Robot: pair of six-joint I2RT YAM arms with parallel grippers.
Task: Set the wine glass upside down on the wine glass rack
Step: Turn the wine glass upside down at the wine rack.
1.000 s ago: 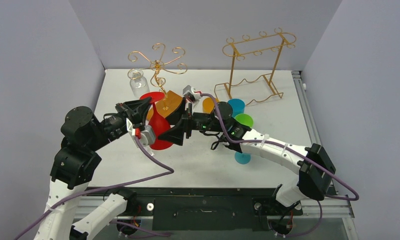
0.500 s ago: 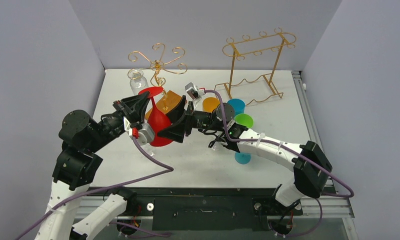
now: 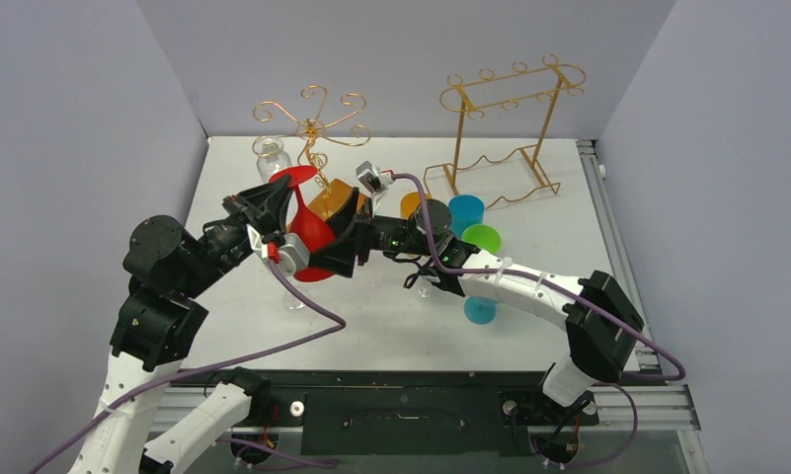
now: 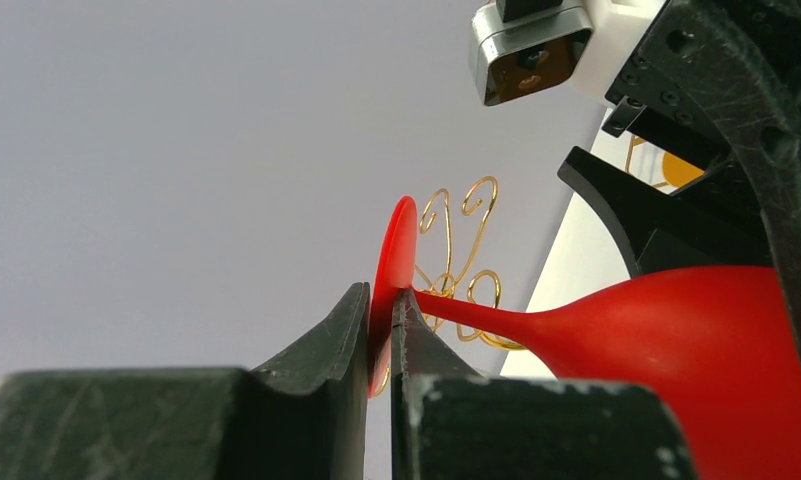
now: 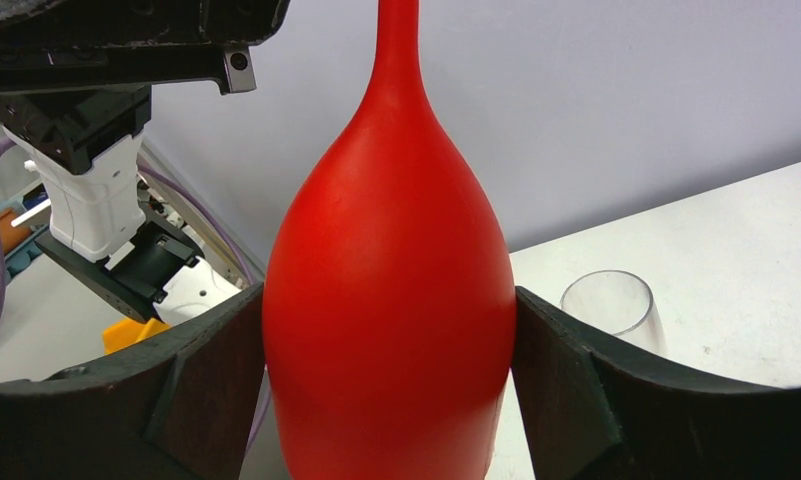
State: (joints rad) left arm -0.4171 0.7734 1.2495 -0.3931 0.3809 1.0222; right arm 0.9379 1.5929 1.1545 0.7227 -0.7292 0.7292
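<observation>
The wine glass (image 5: pixel 386 300) looks smooth, matt plastic; the wine glass rack (image 3: pixel 312 126) is shiny gold wire.

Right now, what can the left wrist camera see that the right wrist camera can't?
Only the left wrist view shows the left gripper pinching the flat foot of the red wine glass, with the curly gold wine glass rack behind it. Only the right wrist view shows a clear glass on the table, and the right gripper hugging the red bowl on both sides. Both views show the red glass's bowl and stem.
</observation>
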